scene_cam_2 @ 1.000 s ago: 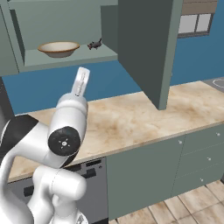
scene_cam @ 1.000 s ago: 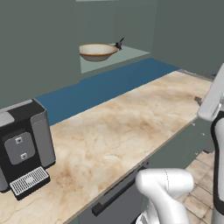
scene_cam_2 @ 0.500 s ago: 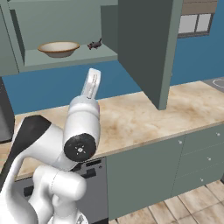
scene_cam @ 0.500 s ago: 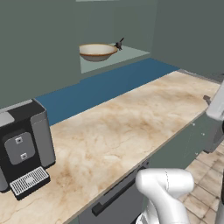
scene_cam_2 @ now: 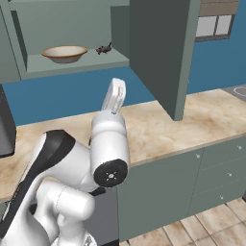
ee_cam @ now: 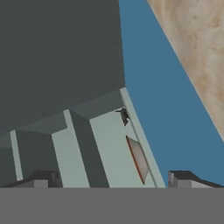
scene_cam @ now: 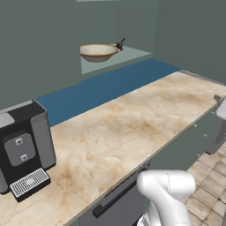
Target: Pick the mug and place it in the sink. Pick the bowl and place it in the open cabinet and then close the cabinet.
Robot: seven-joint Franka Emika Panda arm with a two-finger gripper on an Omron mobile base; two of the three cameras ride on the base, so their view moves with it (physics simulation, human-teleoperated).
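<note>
Cream-tan bowl point(scene_cam_2: 64, 53) already sits inside the cabinet point(scene_cam_2: 158, 53); gripper point(ee_cam: 114, 180) open, empty: swing wide behind door edge, push shut.

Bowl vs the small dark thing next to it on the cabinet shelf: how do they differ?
The bowl is wide, round and shallow; the small dark object is much smaller and irregular, with thin parts sticking up. The bowl is cream-tan outside with a brownish rim; the object is near black. From the right base view the bowl sits toward the left of the shelf, the object to its right, apart from it. Both rest on the open cabinet shelf.
</note>
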